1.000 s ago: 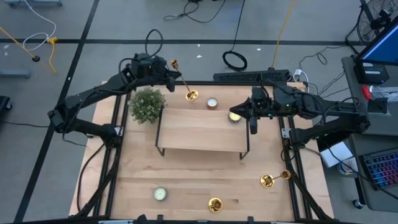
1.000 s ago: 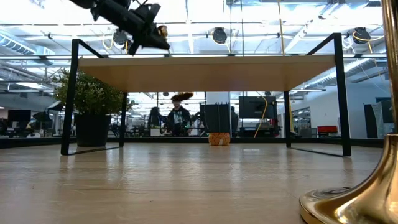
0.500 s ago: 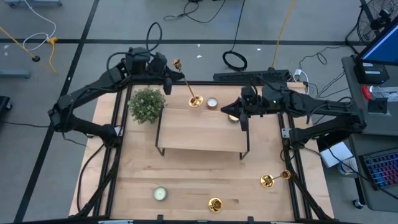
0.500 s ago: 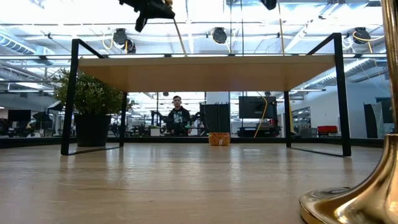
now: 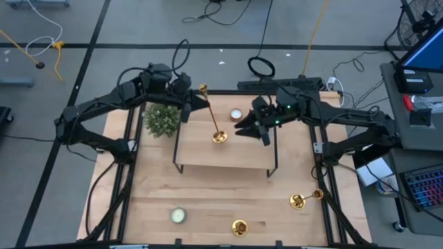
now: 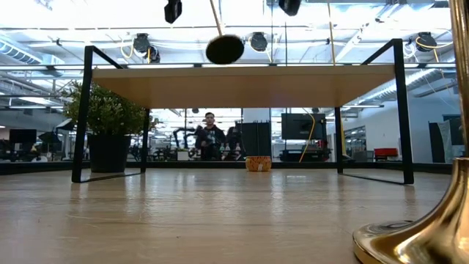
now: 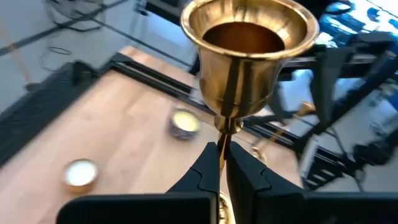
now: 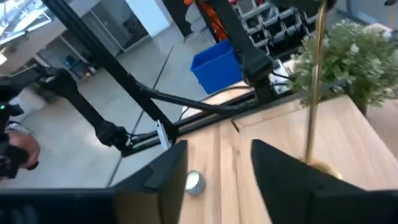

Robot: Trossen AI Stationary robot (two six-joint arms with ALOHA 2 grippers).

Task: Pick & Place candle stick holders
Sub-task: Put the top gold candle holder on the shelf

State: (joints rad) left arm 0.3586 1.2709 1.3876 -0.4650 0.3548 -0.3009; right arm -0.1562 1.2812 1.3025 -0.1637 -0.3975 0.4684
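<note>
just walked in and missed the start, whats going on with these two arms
The left gripper is shut on the thin stem of a tall gold candle stick holder, carrying it above the small wooden shelf. The right gripper is open over the shelf's far right part, holding nothing. Two more gold holders lie near the table's front right.

glossy brass candle stick holder (image 7: 247, 56), matt pale wood table (image 5: 208, 197)

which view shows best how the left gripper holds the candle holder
Left wrist view: the left gripper is shut on the candle holder stem, just under the cup. The high view shows it small; the low view only its base and part of the stem; the right wrist only the stem and part of the base.
</note>
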